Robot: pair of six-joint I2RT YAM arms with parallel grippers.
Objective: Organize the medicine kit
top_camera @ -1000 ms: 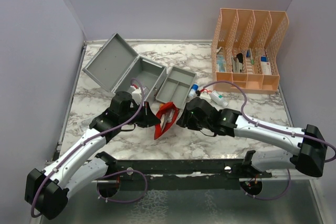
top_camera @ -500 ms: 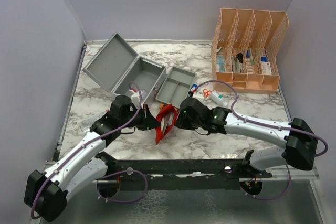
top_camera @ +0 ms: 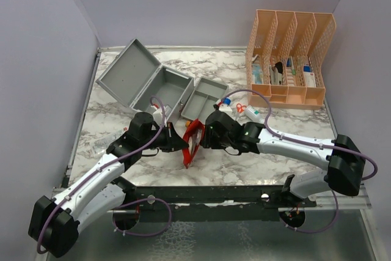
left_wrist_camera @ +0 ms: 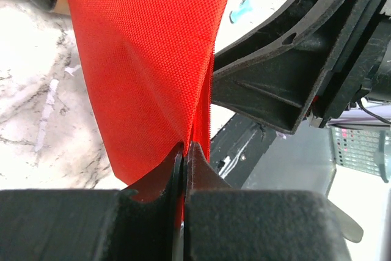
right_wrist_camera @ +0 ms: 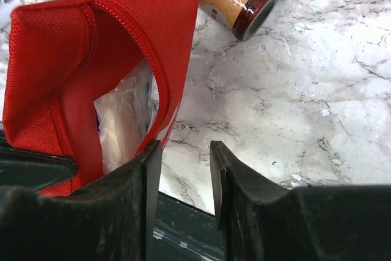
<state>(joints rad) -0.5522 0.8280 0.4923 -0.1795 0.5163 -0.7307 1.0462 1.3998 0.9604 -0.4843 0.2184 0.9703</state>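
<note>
The grey medicine kit (top_camera: pixel 135 77) stands open at the back left, its lid tipped up, its grey divided tray (top_camera: pixel 204 97) lying beside it. My left gripper (top_camera: pixel 181 145) is shut on the red pouch (top_camera: pixel 193 140), pinching its fabric (left_wrist_camera: pixel 140 59) and holding it upright. The pouch is unzipped; clear plastic packets (right_wrist_camera: pixel 125 120) show inside. My right gripper (right_wrist_camera: pixel 183 154) is open, its left finger right by the pouch's open edge (right_wrist_camera: pixel 165 84), nothing between the jaws. In the top view it (top_camera: pixel 206 139) sits right of the pouch.
A peach slotted organizer (top_camera: pixel 290 59) with medicine items stands at the back right. Small bottles and red scissors (top_camera: pixel 241 109) lie right of the tray. A brown bottle (right_wrist_camera: pixel 238 4) lies behind the pouch. The table's front edge and a dark rail (top_camera: pixel 214 192) are close below.
My right gripper has moved left, up to the pouch's open side. My left gripper still holds the pouch, which has shifted slightly.
</note>
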